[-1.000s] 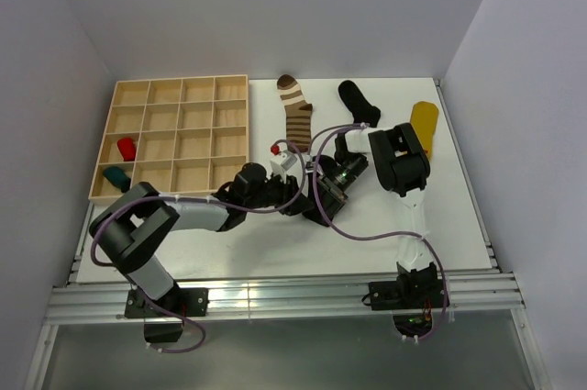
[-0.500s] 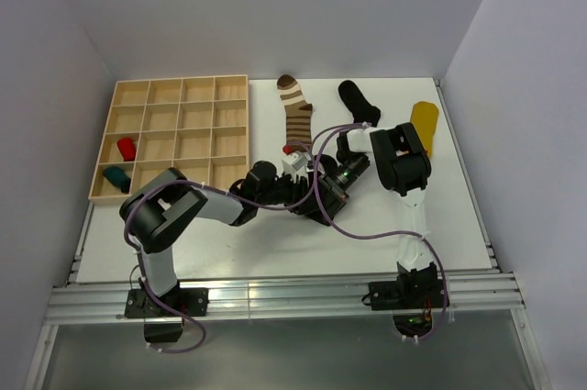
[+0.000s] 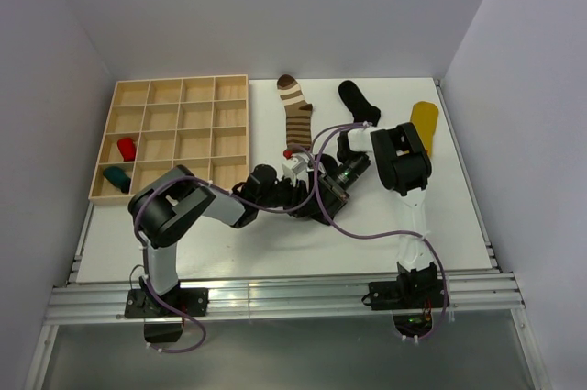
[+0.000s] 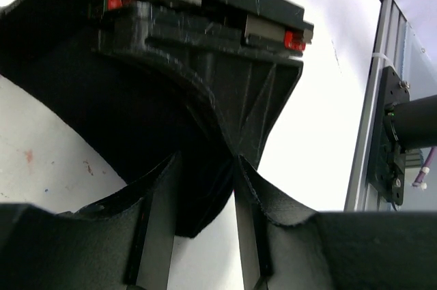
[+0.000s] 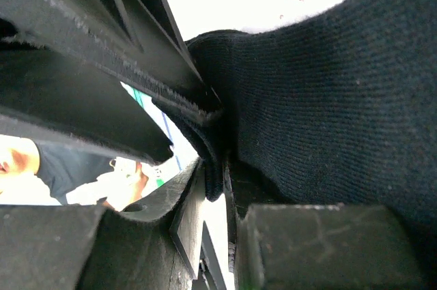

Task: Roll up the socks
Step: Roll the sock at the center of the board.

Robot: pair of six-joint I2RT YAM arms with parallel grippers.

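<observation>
Both grippers meet at the table's middle on a black sock; its cuff stripes do not show. My right gripper is shut on a fold of it, seen from above in the top view. My left gripper faces it with the same black fabric at its parted fingertips, and it shows in the top view. The brown-and-cream striped sock, the plain black sock and the yellow sock lie flat at the back of the table.
A wooden compartment tray stands at the back left, with a red roll and a teal roll in its left cells. Purple cables loop over both arms. Walls close the table on three sides.
My left arm has lowered its gripper beside the right gripper and the black sock. The right arm has stayed in place.
</observation>
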